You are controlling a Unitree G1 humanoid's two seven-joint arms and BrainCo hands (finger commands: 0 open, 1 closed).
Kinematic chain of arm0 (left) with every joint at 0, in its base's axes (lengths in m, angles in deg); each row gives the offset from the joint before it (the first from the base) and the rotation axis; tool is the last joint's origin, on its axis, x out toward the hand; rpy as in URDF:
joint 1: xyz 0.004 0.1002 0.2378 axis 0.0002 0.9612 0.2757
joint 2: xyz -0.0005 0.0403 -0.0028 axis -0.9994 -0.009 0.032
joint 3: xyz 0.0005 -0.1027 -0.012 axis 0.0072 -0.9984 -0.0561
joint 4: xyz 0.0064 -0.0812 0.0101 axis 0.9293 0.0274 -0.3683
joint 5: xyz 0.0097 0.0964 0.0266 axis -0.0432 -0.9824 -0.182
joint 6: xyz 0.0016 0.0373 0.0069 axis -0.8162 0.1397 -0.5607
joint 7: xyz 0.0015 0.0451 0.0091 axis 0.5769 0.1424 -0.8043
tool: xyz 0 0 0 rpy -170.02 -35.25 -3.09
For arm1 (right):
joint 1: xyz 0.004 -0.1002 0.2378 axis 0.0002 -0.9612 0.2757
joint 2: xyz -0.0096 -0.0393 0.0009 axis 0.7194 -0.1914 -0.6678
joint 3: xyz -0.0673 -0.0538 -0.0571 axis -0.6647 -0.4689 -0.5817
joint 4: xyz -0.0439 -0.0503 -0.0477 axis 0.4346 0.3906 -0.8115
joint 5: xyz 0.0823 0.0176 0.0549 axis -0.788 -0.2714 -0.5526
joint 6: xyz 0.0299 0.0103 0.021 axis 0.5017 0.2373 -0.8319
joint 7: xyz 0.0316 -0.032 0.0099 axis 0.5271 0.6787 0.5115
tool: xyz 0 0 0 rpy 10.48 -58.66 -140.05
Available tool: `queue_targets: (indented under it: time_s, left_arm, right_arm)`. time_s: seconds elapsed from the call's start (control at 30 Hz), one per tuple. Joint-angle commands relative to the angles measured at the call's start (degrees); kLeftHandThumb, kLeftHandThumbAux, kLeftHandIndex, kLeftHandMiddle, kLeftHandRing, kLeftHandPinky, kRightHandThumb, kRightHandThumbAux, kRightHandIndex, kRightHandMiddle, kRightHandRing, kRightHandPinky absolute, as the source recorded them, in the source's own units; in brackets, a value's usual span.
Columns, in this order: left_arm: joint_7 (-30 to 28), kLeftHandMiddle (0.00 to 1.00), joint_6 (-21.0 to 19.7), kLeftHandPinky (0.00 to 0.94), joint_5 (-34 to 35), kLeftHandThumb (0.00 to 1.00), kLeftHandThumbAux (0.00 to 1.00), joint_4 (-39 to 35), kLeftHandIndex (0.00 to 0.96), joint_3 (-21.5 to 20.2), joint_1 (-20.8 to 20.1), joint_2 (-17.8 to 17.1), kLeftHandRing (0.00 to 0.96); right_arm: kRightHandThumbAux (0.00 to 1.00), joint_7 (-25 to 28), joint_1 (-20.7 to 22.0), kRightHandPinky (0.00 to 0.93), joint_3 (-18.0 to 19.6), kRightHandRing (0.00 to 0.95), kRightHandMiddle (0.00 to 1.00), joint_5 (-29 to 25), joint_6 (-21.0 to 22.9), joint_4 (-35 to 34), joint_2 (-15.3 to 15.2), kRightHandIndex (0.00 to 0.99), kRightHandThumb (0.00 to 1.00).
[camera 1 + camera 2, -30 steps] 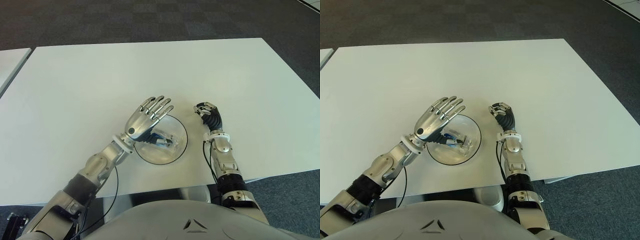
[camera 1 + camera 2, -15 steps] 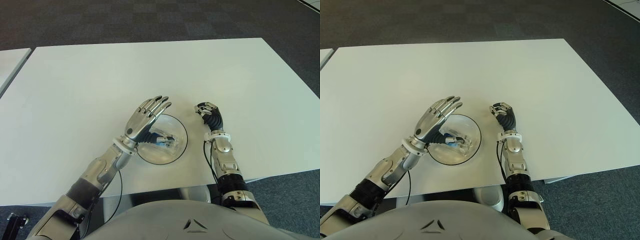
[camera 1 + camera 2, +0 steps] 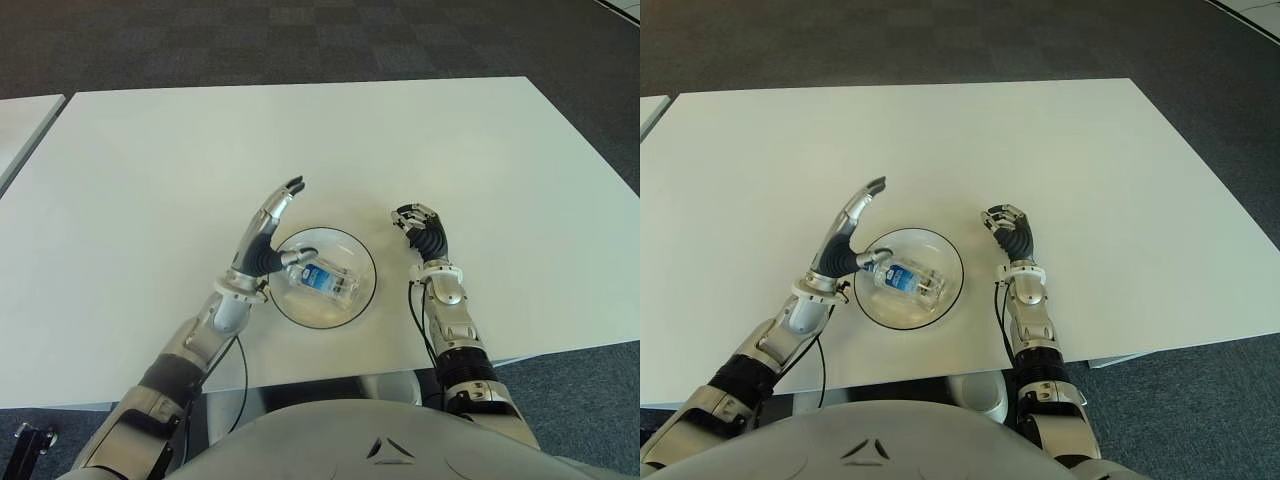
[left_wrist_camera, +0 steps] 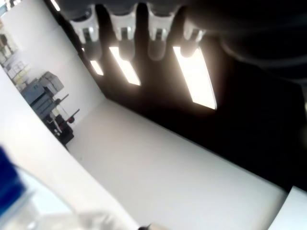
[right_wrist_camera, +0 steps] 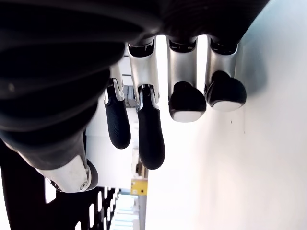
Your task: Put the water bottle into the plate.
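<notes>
Task is judged approx. done — water bottle (image 3: 328,280) is seen lying in the plate (image 3: 360,298), left hand (image 3: 268,232) fingers straight w/ nothing held, right hand (image 3: 420,230) curled empty beside the plate's right — only withdrawal is left.

The white surface (image 3: 150,160) is bright and evenly lit, with only faint, soft shadows under the arms. The clear plate (image 3: 355,300) has small shiny glints on its rim. In the left wrist view, long ceiling lights (image 4: 194,76) glow very bright beyond the dark left hand (image 4: 139,28), and the bottle (image 4: 29,206) close by is a blur. The right hand (image 5: 158,110) looks dark against a glaring white surface
</notes>
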Motion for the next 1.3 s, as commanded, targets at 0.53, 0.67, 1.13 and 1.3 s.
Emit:
queue_targets:
  time_s: [0.53, 0.67, 1.13, 1.3]
  left_arm:
    - [-33.6, 0.0, -7.0, 0.0, 43.5, 0.05, 0.31, -2.7, 0.0, -12.7, 4.5, 4.9, 0.0]
    - [-35.6, 0.0, -11.2, 0.0, 46.6, 0.045, 0.363, -3.8, 0.0, -15.9, 5.1, 7.1, 0.0]
    - [-23.0, 0.288, -15.8, 0.253, 36.8, 0.106, 0.641, -5.3, 0.348, -24.7, 7.2, 16.8, 0.239]
    - [-19.4, 0.399, -14.7, 0.35, 30.9, 0.161, 0.715, -3.2, 0.454, -26.3, 6.4, 18.4, 0.35]
  right_arm:
    - [0.686, -0.1, -0.3, 0.866, -0.6, 0.872, 0.596, -0.1, 0.4, 0.6, 0.0, 0.415, 0.844]
    - [0.686, -0.1, -0.3, 0.867, -0.6, 0.871, 0.597, -0.2, 0.6, 0.5, 0.0, 0.415, 0.844]
    - [0.686, -0.1, 0.1, 0.868, -0.7, 0.871, 0.6, -0.4, 0.2, 1.1, 0.1, 0.417, 0.845]
    - [0.686, -0.2, 0.2, 0.869, -0.7, 0.872, 0.6, -0.3, 0.1, 1.3, 0.1, 0.418, 0.845]
